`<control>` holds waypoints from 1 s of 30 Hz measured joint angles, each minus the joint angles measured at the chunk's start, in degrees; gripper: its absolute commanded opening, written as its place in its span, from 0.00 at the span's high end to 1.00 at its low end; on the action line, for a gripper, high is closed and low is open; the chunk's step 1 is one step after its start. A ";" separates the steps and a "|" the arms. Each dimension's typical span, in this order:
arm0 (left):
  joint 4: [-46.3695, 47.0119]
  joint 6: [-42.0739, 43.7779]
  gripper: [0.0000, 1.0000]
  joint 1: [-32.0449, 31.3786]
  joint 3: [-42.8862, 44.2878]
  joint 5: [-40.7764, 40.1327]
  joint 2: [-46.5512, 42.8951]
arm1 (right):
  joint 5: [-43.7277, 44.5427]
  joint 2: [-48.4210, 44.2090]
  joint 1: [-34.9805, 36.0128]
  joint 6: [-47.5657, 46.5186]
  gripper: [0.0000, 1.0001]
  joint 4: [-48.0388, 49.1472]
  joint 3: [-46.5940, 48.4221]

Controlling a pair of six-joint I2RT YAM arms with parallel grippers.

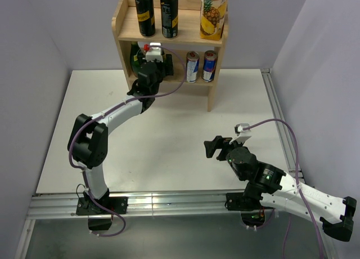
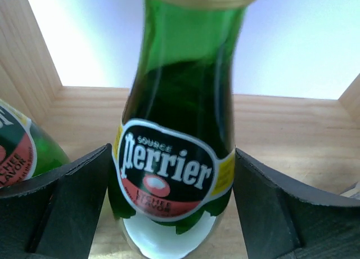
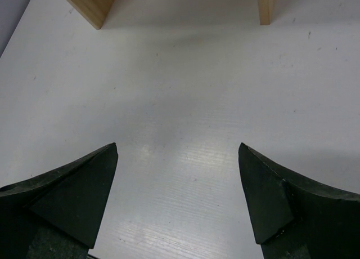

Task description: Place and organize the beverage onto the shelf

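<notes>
The left hand (image 2: 171,157) straddles an upright green bottle (image 2: 180,101); whether it clamps the bottle or merely flanks it I cannot tell. The bottle stands at the left end of the shelf (image 2: 281,129), on the lower tier beside a second green bottle (image 2: 17,152), so the way out is probably straight back. The right hand (image 3: 177,157), apart and empty, hovers over the tabletop (image 3: 185,73) by its near right corner.

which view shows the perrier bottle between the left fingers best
Left wrist: the green Perrier bottle fills the frame, label readable. In the top external view the left gripper hides nearly all of it. The right wrist view shows none of it, only table and the shelf feet.
</notes>
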 measured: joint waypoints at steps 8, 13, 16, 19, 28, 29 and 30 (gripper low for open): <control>1.40 -0.13 0.04 0.00 -0.57 0.04 -0.98 | 0.00 0.00 0.00 0.02 0.05 0.00 0.00; 1.79 -0.46 0.04 0.00 -1.18 0.02 -2.25 | 0.00 -0.15 0.00 0.02 0.05 0.00 0.00; 1.84 -0.50 0.01 -0.04 -1.29 0.02 -2.78 | 0.00 -0.37 0.00 0.02 0.05 0.00 0.00; 1.92 -0.50 0.01 -0.22 -1.88 -0.26 -3.15 | 0.00 -0.39 0.00 0.02 0.05 0.00 0.00; 1.97 -0.48 0.01 -1.20 -5.84 -2.01 -5.03 | 0.00 -1.11 0.00 0.02 0.05 0.00 -0.02; 2.03 -0.46 0.01 -1.29 -6.08 -2.14 -5.20 | 0.00 -1.18 -0.02 0.02 0.05 0.00 -0.02; 2.01 -0.46 0.01 -1.38 -6.36 -2.34 -5.46 | 0.02 -1.20 0.00 0.02 0.05 -0.02 -0.02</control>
